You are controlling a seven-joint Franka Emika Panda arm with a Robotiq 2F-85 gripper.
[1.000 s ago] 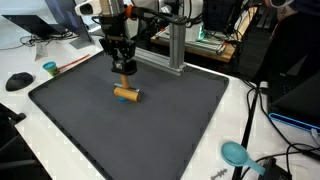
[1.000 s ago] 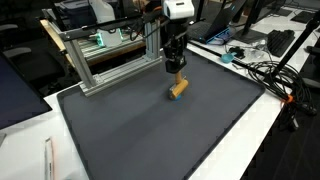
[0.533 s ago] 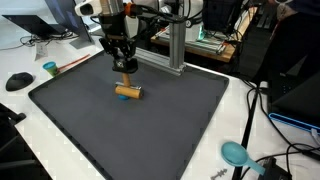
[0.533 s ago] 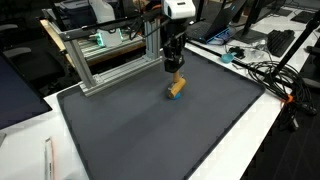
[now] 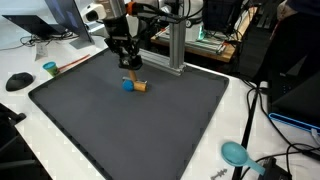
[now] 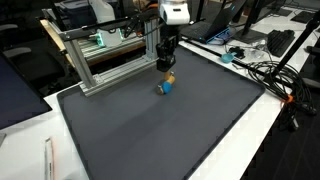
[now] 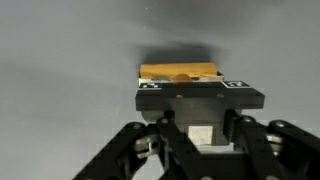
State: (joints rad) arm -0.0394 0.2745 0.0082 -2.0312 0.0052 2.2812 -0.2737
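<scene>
My gripper (image 5: 130, 63) (image 6: 166, 67) hangs low over the far part of the dark mat (image 5: 120, 130) (image 6: 160, 130). Its jaws are shut on a small orange-brown wooden piece (image 7: 180, 72), which shows just past the fingertips (image 7: 150, 90) in the wrist view. Right beneath the gripper (image 7: 190, 86), the held piece's wooden roller has a blue lump stuck to it.
An aluminium frame (image 5: 175, 45) (image 6: 100, 65) stands at the mat's far edge, close behind the gripper. A teal cup (image 5: 49, 69) and a black mouse (image 5: 18, 81) sit off the mat. A teal scoop (image 5: 235, 153) and cables (image 6: 265, 70) lie on the white table.
The gripper has moved toward the frame. The roller below it still lies sideways but no longer hides most of the blue lump, and it has shifted the same way.
</scene>
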